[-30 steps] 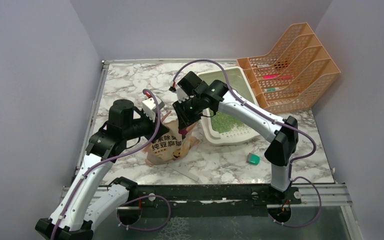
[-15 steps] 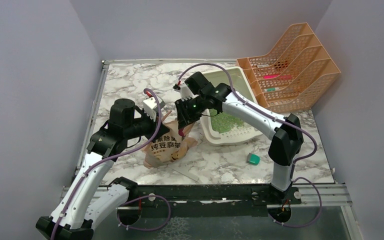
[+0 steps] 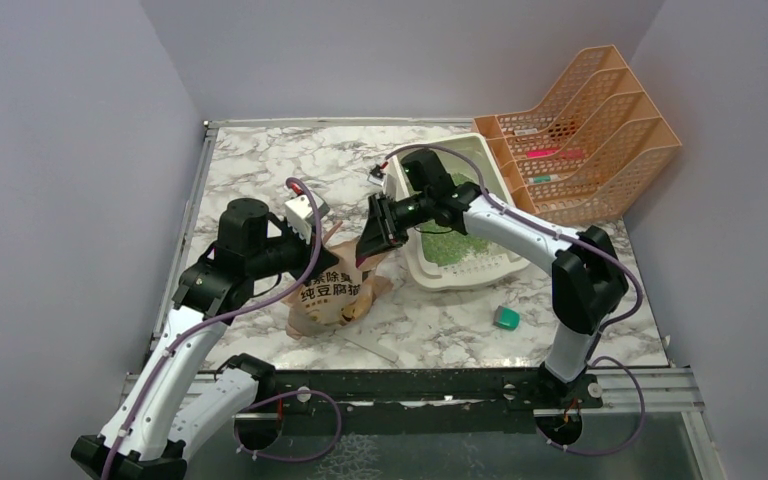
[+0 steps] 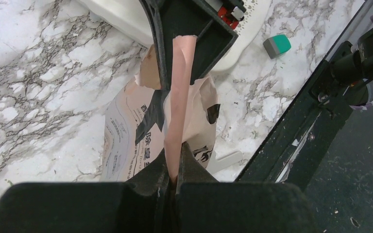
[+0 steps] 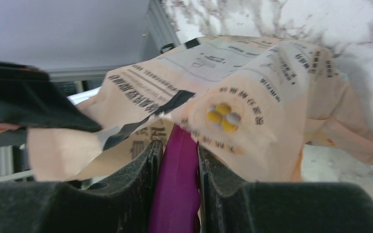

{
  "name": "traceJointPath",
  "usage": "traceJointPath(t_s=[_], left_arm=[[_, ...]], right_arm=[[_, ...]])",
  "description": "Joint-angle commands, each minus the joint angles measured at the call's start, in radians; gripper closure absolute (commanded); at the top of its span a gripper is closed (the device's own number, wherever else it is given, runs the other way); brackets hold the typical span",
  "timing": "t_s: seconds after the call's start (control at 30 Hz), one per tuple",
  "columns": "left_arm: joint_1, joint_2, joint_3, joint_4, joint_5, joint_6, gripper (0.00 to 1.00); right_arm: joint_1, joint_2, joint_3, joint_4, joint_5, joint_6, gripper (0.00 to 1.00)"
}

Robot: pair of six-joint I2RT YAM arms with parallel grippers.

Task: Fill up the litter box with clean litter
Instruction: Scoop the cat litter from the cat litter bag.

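Your right gripper (image 5: 178,160) clamped the magenta scoop (image 5: 175,194), whose far end was hidden inside the paper bag (image 5: 252,77) just ahead. Your left gripper (image 4: 172,170) pinched the bag's rim. Behind the right wrist sat the litter box (image 3: 480,150), partly covered with clean litter (image 3: 447,243). A hasty lift could have snagged the paper, torn the rim loose and spilled granules.

Scoop (image 5: 176,194) head hidden inside bag (image 5: 272,82); bag contents unseen. Right arm (image 3: 505,225) covers part of box (image 3: 457,279); rack (image 3: 600,150) items indistinct.
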Motion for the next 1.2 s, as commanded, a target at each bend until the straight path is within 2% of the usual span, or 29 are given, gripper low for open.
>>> traceJointPath(t_s=[0.0, 0.13, 0.23, 0.37, 0.43, 0.5, 0.6, 0.73, 0.9, 1.03, 1.17], left_arm=[[-0.002, -0.009, 0.015, 0.143, 0.042, -0.014, 1.0], [-0.002, -0.001, 0.015, 0.152, 0.048, -0.015, 1.0], [-0.002, -0.001, 0.018, 0.164, 0.048, -0.014, 1.0], [-0.002, 0.009, 0.022, 0.183, 0.049, -0.013, 1.0], [-0.002, 0.02, 0.026, 0.197, 0.054, -0.009, 1.0], [-0.002, 0.037, 0.036, 0.209, 0.058, -0.004, 1.0], [-0.002, 0.061, 0.058, 0.211, 0.062, 0.006, 1.0], [-0.002, 0.065, 0.058, 0.211, 0.06, 0.002, 1.0], [-0.002, 0.045, 0.022, 0.21, 0.051, -0.007, 1.0], [-0.002, 0.028, 0.009, 0.21, 0.035, -0.007, 1.0], [-0.002, 0.018, 0.007, 0.211, 0.03, -0.008, 1.0]], right_arm=[[-0.015, -0.068, -0.023, 0.162, -0.188, 0.12, 0.99], [-0.016, -0.065, 0.124, -0.196, 0.068, -0.081, 0.99], [-0.016, -0.061, 0.241, -0.391, 0.271, -0.186, 0.99], [0.008, -0.051, 0.325, -0.515, 0.401, -0.273, 0.99], [0.055, -0.029, 0.347, -0.554, 0.495, -0.307, 0.99], [0.101, 0.009, 0.356, -0.569, 0.516, -0.318, 0.99], [0.13, 0.069, 0.345, -0.529, 0.395, -0.291, 0.99], [0.133, 0.06, 0.234, -0.282, 0.12, -0.175, 0.99], [0.088, 0.033, 0.213, -0.185, 0.024, -0.102, 0.99], [0.026, -0.006, 0.096, 0.001, -0.138, 0.034, 0.99], [-0.002, -0.028, 0.04, 0.08, -0.193, 0.088, 0.99]])
